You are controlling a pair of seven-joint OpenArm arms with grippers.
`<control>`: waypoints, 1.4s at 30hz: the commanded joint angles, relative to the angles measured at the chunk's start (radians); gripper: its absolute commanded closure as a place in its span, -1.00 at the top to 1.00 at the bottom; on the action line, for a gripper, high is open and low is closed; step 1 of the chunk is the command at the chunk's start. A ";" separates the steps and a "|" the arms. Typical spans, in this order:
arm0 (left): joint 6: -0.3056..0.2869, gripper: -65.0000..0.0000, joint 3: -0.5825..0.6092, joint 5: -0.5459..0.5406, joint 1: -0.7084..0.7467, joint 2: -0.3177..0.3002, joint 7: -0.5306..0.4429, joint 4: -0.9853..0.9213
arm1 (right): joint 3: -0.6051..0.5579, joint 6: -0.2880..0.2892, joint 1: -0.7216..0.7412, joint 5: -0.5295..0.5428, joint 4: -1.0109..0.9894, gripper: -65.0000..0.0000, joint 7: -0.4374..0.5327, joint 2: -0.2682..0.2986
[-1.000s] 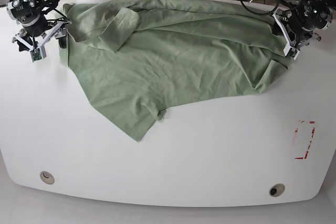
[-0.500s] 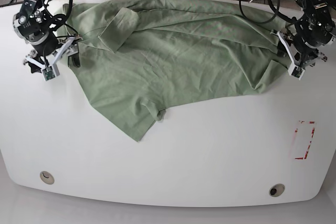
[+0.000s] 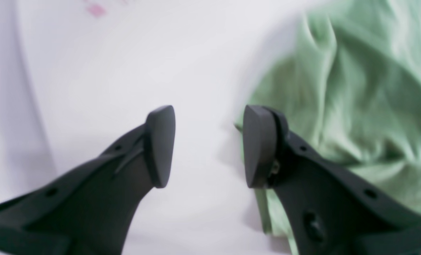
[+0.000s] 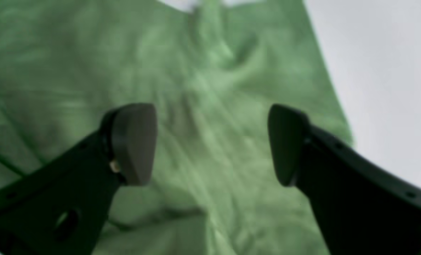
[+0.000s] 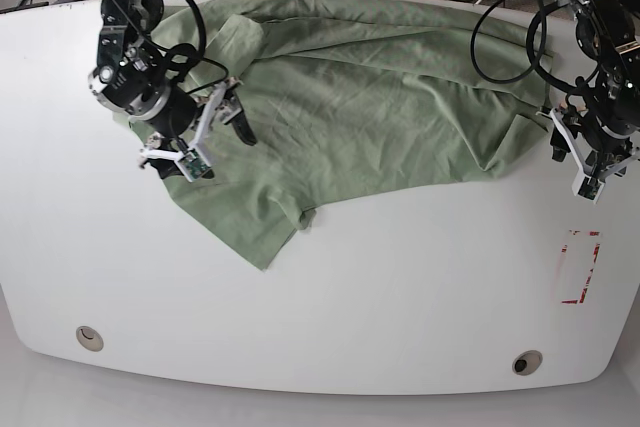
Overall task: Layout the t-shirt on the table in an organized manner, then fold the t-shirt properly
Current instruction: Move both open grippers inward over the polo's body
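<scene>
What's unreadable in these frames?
- Sage-green knit polo shirt: collar, placket and label not made out; right arm covers its left end in the base view.
- Both wrist views: motion blur smears the fabric folds.
- Left gripper: one finger hides the shirt's edge.
- White smooth table: side edges cropped.

Bright even light, soft shadows; both wrist views motion-blurred, base view sharp.
</scene>
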 commanded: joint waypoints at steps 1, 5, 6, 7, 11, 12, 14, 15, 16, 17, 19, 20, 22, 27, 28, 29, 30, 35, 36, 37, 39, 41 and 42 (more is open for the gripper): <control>-0.001 -0.12 -0.006 -0.006 -0.026 -0.037 -0.009 0.015 | -0.076 -0.004 0.054 0.008 0.013 0.42 -0.026 -0.020; -0.001 -0.12 -0.006 -0.004 -0.049 -0.045 -0.009 0.012 | -0.150 -0.004 0.092 0.006 -0.001 0.42 -0.065 -0.066; -0.001 -0.12 -0.006 -0.003 -0.054 -0.045 -0.009 0.012 | -0.162 -0.004 0.103 0.006 -0.013 0.42 -0.076 -0.086; -0.001 -0.12 -0.004 0.000 -0.056 -0.045 -0.007 0.012 | -0.164 -0.004 0.106 0.006 -0.017 0.42 -0.077 -0.092; -0.001 -0.11 0.005 0.023 -0.059 -0.040 -0.006 0.010 | -0.169 -0.004 0.115 0.006 -0.047 0.42 -0.080 -0.117; -0.001 -0.11 0.012 0.022 -0.059 -0.039 -0.006 0.010 | -0.169 -0.004 0.115 0.006 -0.050 0.42 -0.080 -0.117; -0.001 -0.11 0.043 0.013 -0.053 -0.028 -0.006 0.010 | -0.167 -0.004 0.115 0.006 -0.053 0.42 -0.080 -0.117; -0.001 -0.11 0.058 0.010 -0.053 -0.020 -0.006 0.010 | -0.165 -0.004 0.115 0.006 -0.053 0.42 -0.080 -0.115; -0.001 -0.11 0.078 0.008 -0.053 -0.009 -0.004 0.010 | -0.165 -0.004 0.115 0.005 -0.053 0.42 -0.080 -0.112; -0.001 -0.12 0.092 0.008 -0.051 0.000 -0.004 0.012 | -0.165 -0.004 0.115 0.005 -0.053 0.42 -0.080 -0.111; -0.001 -0.12 0.115 0.008 -0.039 0.024 -0.003 0.013 | -0.165 -0.004 0.112 0.005 -0.051 0.41 -0.080 -0.091; -0.001 -0.12 0.120 0.008 -0.033 0.030 -0.003 0.013 | -0.165 -0.004 0.111 0.005 -0.051 0.41 -0.080 -0.085; -0.001 -0.12 0.146 0.008 -0.025 0.061 -0.003 0.013 | -0.165 -0.004 0.108 0.005 -0.051 0.41 -0.080 -0.065; -0.001 -0.12 0.186 0.016 -0.016 0.107 -0.004 0.010 | -0.149 -0.004 0.080 0.005 -0.043 0.41 -0.080 -0.039; -0.001 -0.12 0.190 0.016 -0.011 0.113 -0.004 0.009 | -0.141 -0.004 0.075 0.005 -0.040 0.41 -0.080 -0.039; -0.001 -0.12 0.197 0.017 -0.002 0.118 -0.007 0.004 | -0.129 -0.004 0.072 0.005 -0.039 0.41 -0.080 -0.039; -0.001 -0.12 0.200 0.017 0.003 0.119 -0.009 -0.002 | -0.119 -0.004 0.072 0.005 -0.037 0.41 -0.080 -0.039; -0.001 -0.12 0.204 0.017 0.003 0.118 -0.010 -0.079 | -0.080 -0.004 0.052 0.006 -0.036 0.41 -0.082 -0.039; -0.001 -0.12 0.204 0.017 0.001 0.118 -0.010 -0.094 | -0.073 -0.004 0.052 0.006 -0.036 0.41 -0.082 -0.039; -0.001 -0.12 0.204 0.017 0.001 0.115 -0.010 -0.109 | -0.066 -0.004 0.051 0.006 -0.036 0.41 -0.082 -0.039; -0.001 -0.12 0.204 0.014 0.001 0.104 -0.010 -0.131 | -0.058 -0.004 0.051 0.006 -0.036 0.41 -0.082 -0.039; -0.001 -0.12 0.213 0.011 0.001 0.098 -0.010 -0.155 | -0.053 -0.004 0.040 0.006 -0.036 0.41 -0.082 -0.039; -0.001 -0.12 0.218 0.011 0.001 0.098 -0.010 -0.160 | -0.053 -0.004 0.039 0.006 -0.036 0.41 -0.082 -0.039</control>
